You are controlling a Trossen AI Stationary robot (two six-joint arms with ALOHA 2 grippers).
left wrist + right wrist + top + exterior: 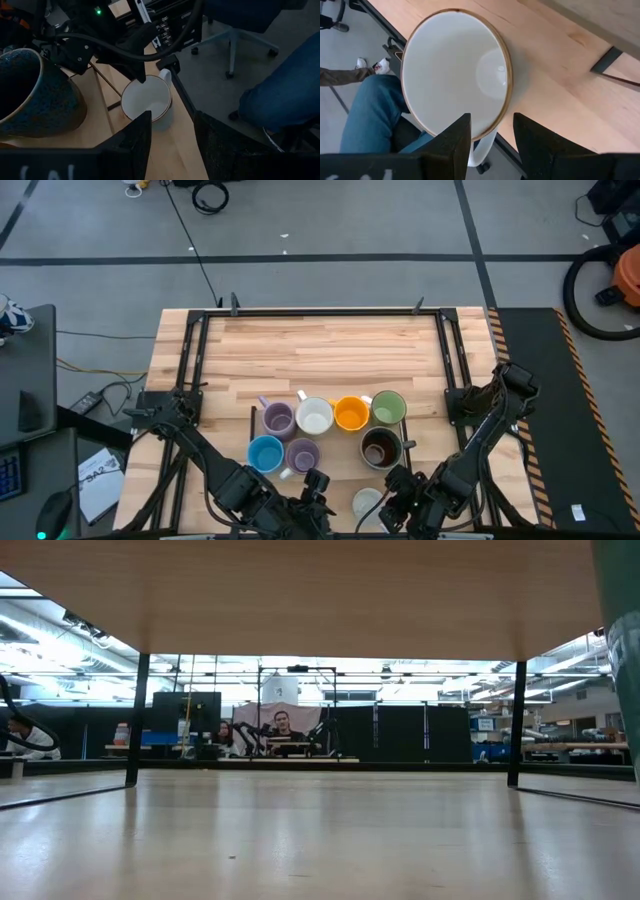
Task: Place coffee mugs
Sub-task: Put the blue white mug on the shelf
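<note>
Eight mugs stand upright on the wooden table [320, 345]. A lavender [277, 419], a white [314, 417], an orange [350, 414] and a green mug [387, 408] form a row. A light blue [265, 453], a lavender [301, 455] and a dark brown mug [380, 448] stand nearer. A second white mug [368, 502] stands at the near edge. My right gripper [492, 142] is open at this mug [455, 70], its fingers on either side of the handle [482, 150]. My left gripper [172, 135] is open and empty, just left of the white mug [147, 97]. My right gripper comes at the white mug's handle side [480, 135] from the table's near right, slanting down. One finger [452, 142] lies close against the rim. I cannot tell whether it touches. The mug stands upright on the table.
Black frame rails [190, 370] run along the table's left, right and far sides. A person's leg in jeans [370, 115] is close to the near edge, with an office chair [240, 30] behind. The dark brown mug [30, 95] stands close to my right gripper.
</note>
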